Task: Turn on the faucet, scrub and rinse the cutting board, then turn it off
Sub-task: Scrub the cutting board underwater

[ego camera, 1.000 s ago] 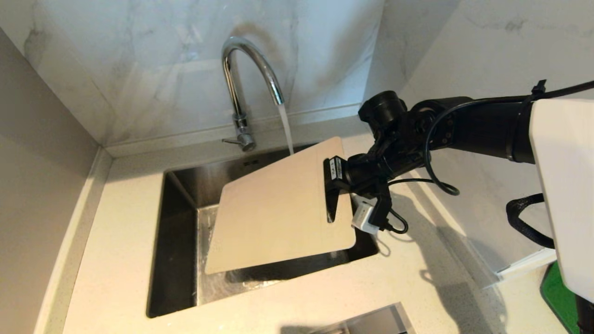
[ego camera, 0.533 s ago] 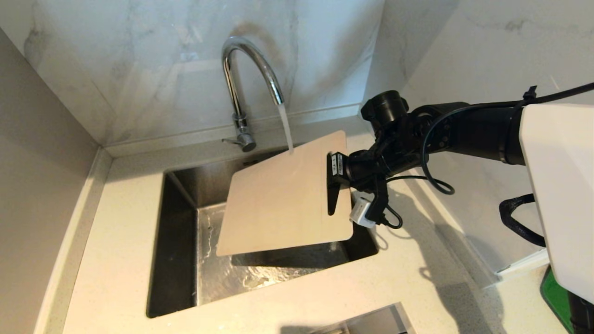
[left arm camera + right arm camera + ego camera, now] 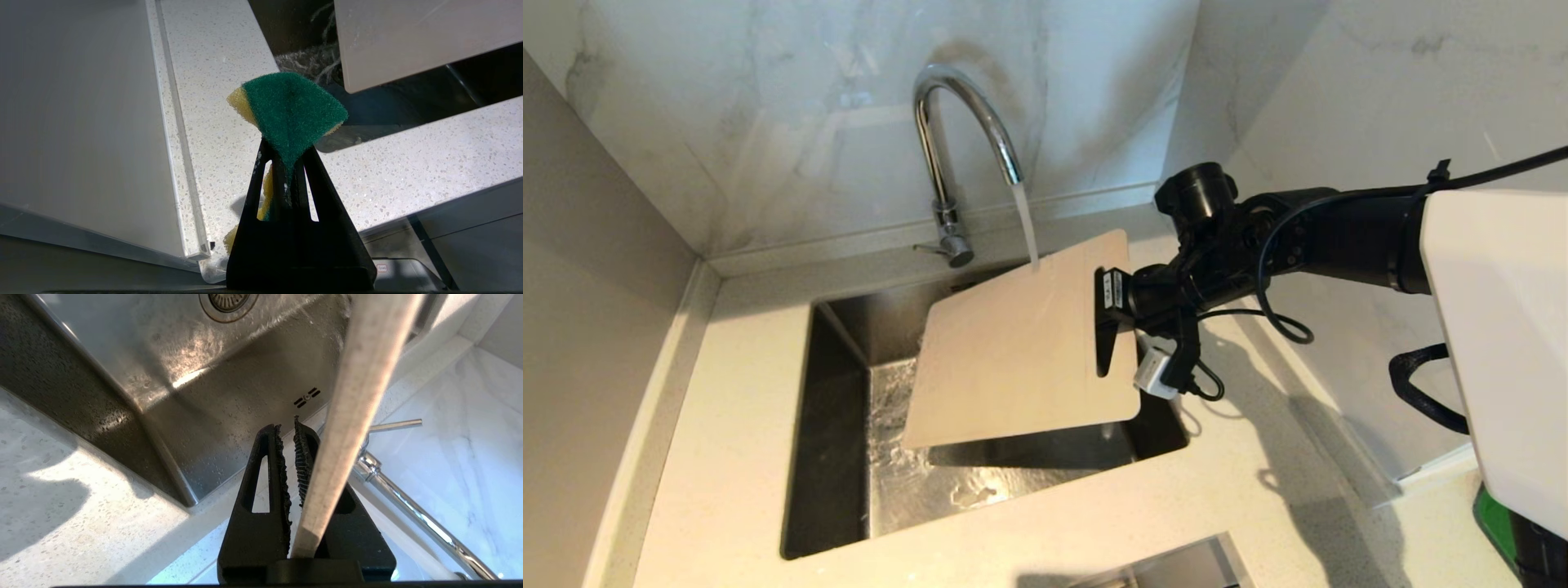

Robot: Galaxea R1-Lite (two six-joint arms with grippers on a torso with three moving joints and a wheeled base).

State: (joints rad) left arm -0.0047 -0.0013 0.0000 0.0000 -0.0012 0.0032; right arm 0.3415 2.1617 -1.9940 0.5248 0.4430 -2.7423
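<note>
- Right now the faucet (image 3: 947, 147) is standing at upper centre of the head view, water (image 3: 1027, 229) running from its spout onto the far top edge of the cutting board (image 3: 1013, 351).
- Cutting board is hanging tilted over the sink (image 3: 833, 425) at frame centre, lower edge above the wet basin, left corner clear of the sink's left wall, open basin showing left of and below it.
- Right gripper (image 3: 1112, 314) is reaching in from the right of the head view, fingers clamped on the board's right edge beside the handle slot (image 3: 1104, 359).
- In the right wrist view the board's edge (image 3: 351, 416) is crossing in front of one finger, the ribbed pads (image 3: 282, 473) sitting almost together.
- Left gripper (image 3: 288, 171) is showing only in the left wrist view, squeezed tight on a green-and-yellow sponge (image 3: 290, 110), hanging over the speckled countertop (image 3: 408, 163) near the sink's front corner, apart from the board.
- Countertop is lying bare left of the sink.
</note>
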